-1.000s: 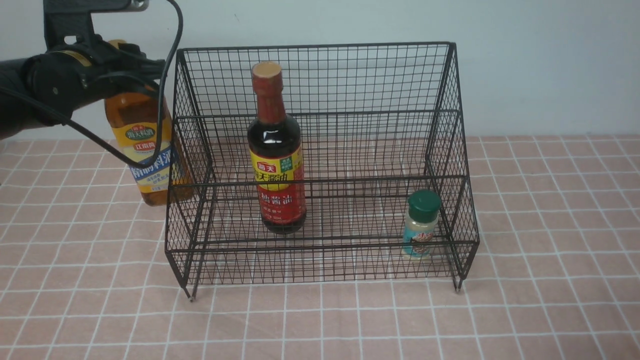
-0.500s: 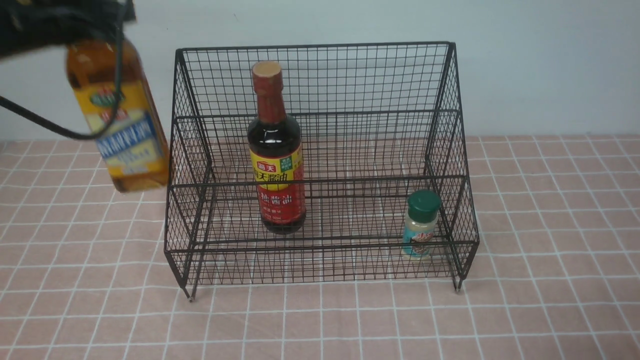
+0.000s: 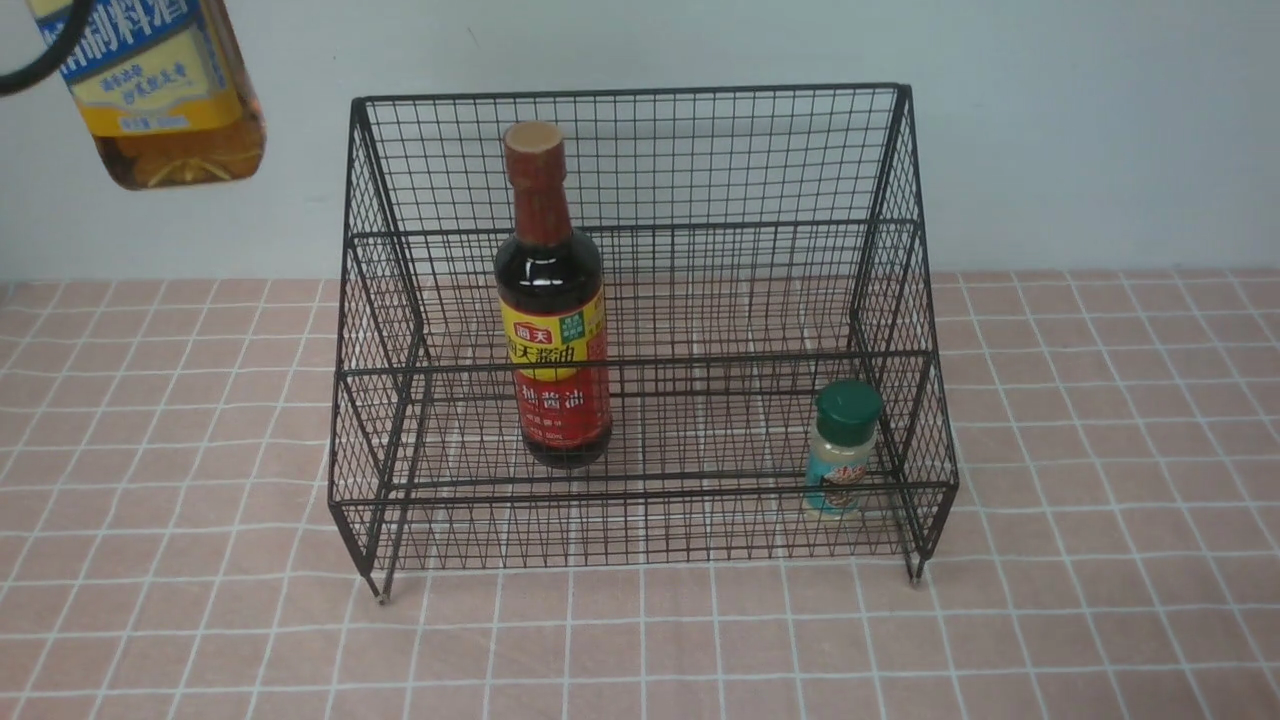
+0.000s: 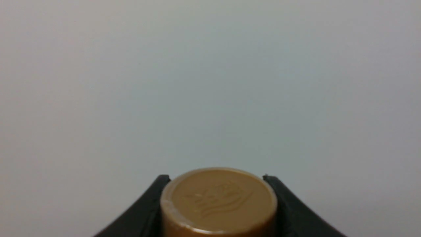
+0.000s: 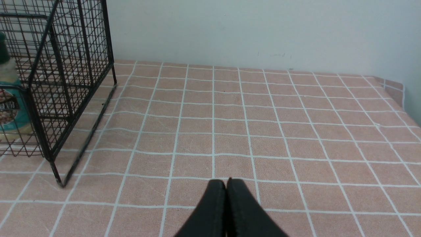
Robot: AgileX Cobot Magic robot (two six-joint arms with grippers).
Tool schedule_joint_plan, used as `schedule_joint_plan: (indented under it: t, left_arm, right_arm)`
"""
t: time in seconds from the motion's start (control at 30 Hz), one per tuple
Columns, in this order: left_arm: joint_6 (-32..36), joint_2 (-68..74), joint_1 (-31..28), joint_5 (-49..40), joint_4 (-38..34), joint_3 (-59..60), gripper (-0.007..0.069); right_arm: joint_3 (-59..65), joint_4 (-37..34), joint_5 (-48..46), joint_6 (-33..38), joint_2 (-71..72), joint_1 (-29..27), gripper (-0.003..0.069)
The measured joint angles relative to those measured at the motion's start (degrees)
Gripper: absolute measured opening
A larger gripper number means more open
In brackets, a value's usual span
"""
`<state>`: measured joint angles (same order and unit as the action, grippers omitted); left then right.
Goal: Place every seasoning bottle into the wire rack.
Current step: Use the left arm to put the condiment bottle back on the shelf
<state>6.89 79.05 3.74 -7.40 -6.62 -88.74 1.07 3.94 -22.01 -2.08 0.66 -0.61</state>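
The amber bottle with a yellow-blue label hangs high at the upper left of the front view, above and left of the wire rack; its top is cut off there. In the left wrist view my left gripper is shut on that bottle, its black fingers pressing both sides of the gold cap. The dark soy bottle stands upright on the rack's lower tier, left of centre. A small green-capped shaker stands at that tier's right end. My right gripper is shut and holds nothing, low over the tablecloth to the right of the rack.
A pink checked tablecloth covers the table, and a pale wall rises just behind the rack. The shaker shows through the rack's mesh side in the right wrist view.
My left gripper has lifted the amber bottle from beside the rack's left wall up to the top left corner of the front view. The arm itself has left that view.
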Motion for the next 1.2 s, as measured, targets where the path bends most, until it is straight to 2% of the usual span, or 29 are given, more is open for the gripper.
schedule_joint_plan:
  t: [0.57,0.9,1.2]
  left_arm:
    - [-0.23,6.97,7.82,4.1,-0.1,-0.47,0.0307]
    - [-0.84,10.09,8.49,8.85,-0.3,-0.47,0.0304]
    - [-1.25,11.94,8.49,8.7,-0.49,-0.47,0.0304]
  right_arm:
    - [0.0,0.0,0.0,0.0,0.0,0.0,-0.0012]
    - [0.0,0.0,0.0,0.0,0.0,0.0,-0.0012]
    - [0.0,0.0,0.0,0.0,0.0,0.0,-0.0012]
